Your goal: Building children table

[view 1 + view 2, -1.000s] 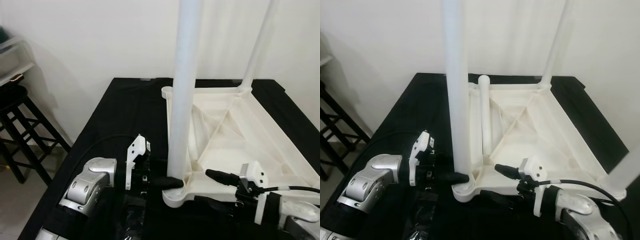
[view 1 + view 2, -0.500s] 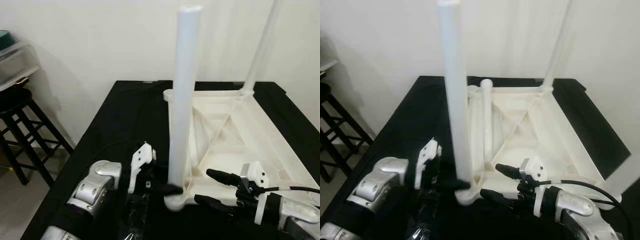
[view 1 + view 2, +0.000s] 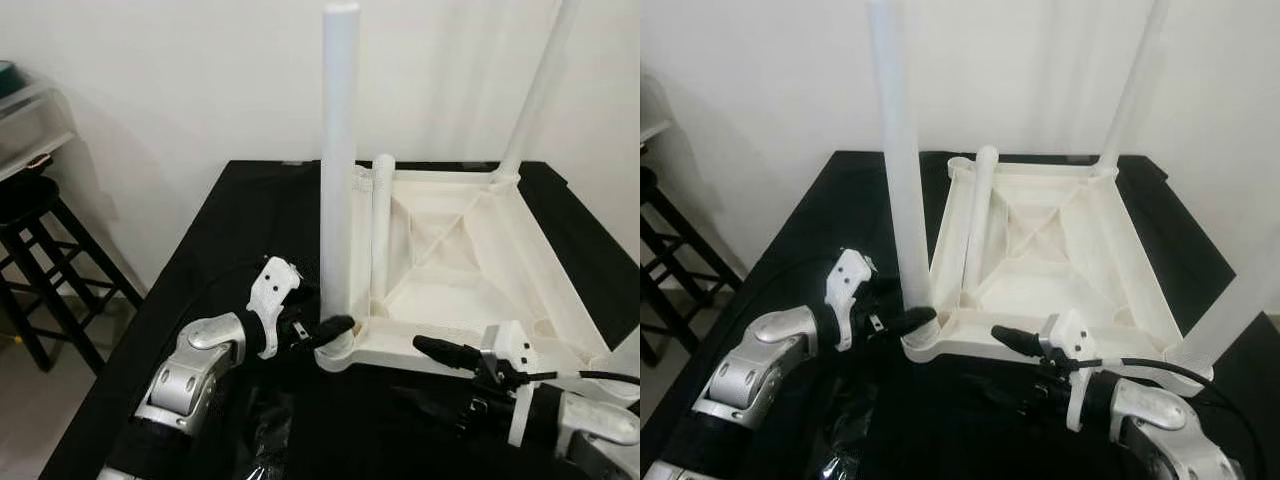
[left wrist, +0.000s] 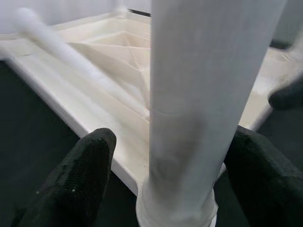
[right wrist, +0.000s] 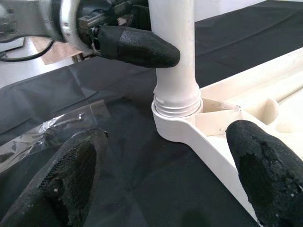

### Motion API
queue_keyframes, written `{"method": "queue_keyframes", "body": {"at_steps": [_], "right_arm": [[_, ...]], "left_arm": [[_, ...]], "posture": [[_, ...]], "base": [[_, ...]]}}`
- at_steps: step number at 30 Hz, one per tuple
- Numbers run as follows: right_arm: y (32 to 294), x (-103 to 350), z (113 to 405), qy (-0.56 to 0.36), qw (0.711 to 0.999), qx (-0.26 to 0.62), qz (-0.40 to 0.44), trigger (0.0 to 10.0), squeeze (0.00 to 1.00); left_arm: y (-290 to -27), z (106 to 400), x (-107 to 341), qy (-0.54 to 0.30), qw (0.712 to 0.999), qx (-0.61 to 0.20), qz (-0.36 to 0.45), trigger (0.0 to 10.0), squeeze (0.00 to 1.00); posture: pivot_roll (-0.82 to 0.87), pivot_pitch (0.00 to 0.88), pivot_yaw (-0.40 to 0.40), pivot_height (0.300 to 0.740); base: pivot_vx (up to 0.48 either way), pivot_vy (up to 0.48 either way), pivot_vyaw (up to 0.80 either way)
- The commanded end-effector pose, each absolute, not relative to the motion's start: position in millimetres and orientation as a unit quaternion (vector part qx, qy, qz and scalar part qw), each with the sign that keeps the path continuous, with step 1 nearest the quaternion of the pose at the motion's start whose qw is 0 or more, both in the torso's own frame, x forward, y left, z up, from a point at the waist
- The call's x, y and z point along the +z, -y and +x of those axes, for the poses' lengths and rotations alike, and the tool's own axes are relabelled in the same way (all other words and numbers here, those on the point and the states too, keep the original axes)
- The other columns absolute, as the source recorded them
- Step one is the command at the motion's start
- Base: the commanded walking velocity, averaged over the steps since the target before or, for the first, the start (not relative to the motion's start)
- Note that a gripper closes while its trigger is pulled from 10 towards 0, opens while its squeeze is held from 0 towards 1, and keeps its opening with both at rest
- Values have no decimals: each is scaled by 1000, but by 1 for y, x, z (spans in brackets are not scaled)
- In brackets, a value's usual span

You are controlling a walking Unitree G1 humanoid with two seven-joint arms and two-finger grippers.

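On the black tabletop (image 3: 230, 220), seen from the head: an upturned white table (image 3: 470, 250) with a leg (image 3: 338, 160) upright in its near-left corner socket, the left gripper (image 3: 325, 328) at the leg's base, fingers either side of it, grasping or just flanking, cannot tell which; the right gripper (image 3: 425, 375) spread wide at the near edge, holding nothing. Along the left wrist: fingers (image 4: 80, 175) flanking the leg. Along the right wrist: fingers (image 5: 71, 175) apart, clear plastic wrap (image 5: 47, 127) nearby.
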State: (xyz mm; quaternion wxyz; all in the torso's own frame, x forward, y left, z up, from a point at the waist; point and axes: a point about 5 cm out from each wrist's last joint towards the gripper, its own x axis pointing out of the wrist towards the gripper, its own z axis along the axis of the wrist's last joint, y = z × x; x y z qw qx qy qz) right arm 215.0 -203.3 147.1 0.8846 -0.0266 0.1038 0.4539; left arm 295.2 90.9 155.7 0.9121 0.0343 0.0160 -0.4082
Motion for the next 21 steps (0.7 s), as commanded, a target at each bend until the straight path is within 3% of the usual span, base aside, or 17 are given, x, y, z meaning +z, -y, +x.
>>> {"method": "queue_keyframes", "body": {"at_steps": [1, 5, 13, 14, 21], "right_arm": [[204, 151, 215, -99, 884, 457, -22, 10000, 0], [204, 151, 215, -100, 883, 458, -22, 10000, 0], [204, 150, 215, -102, 882, 459, -22, 10000, 0], [204, 150, 215, -102, 882, 459, -22, 10000, 0], [204, 149, 214, -103, 882, 459, -21, 10000, 0]], "left_arm": [[-93, 293, 156, -25, 933, -355, 44, 10000, 0], [-89, 293, 156, -30, 957, -285, 53, 10000, 0], [-88, 300, 158, -41, 969, -227, 91, 10000, 0], [-87, 299, 157, -44, 970, -223, 91, 0, 0], [-91, 297, 158, -48, 974, -200, 89, 0, 0]], "posture": [[-73, 42, 15, 740], [-72, 38, 12, 740], [-77, 31, 16, 740], [-77, 31, 17, 740], [-79, 27, 17, 740]], "base": [[0, 0, 0], [0, 0, 0], [0, 0, 0], [0, 0, 0], [0, 0, 0]]}}
